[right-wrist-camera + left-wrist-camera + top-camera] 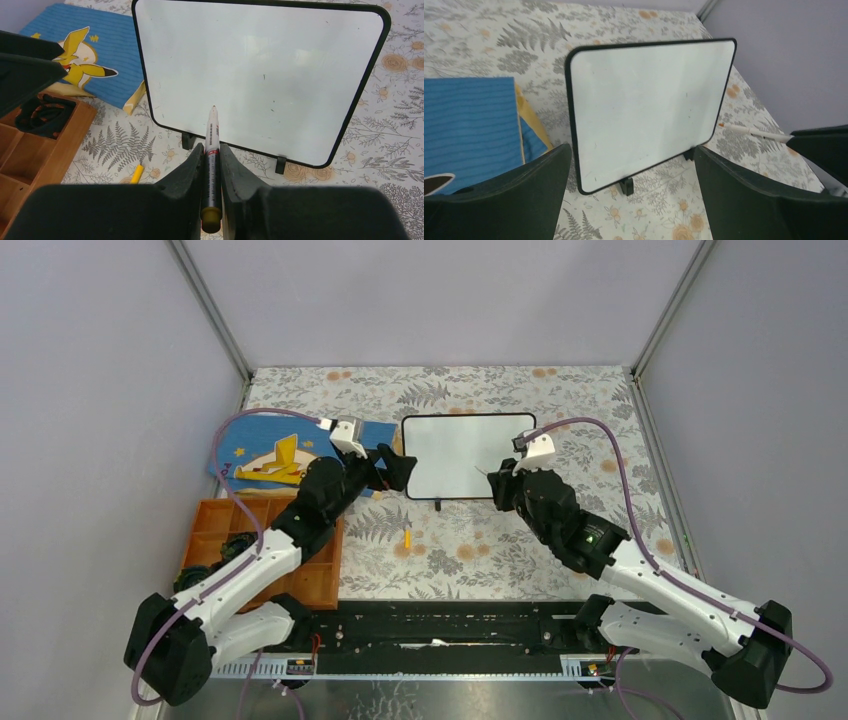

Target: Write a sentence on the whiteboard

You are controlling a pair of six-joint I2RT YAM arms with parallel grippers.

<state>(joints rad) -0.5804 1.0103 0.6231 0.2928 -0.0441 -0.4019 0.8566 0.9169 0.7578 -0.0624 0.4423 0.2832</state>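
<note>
With the right gripper [212, 150] clamped on the marker [213, 127] and the left gripper [631, 150] gaping wide, a firm stroke could topple the blank whiteboard [468, 455] standing ungripped between them.

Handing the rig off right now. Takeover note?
Left gripper: open, holding nothing, at the whiteboard's left edge.
Right gripper: shut on the marker, bare tip aimed at the board; cannot tell if it touches.
Whiteboard: upright on its feet, with the cloth to its left.
Done: marker in hand.
Left: the whole sentence; the board is blank apart from specks.
</note>
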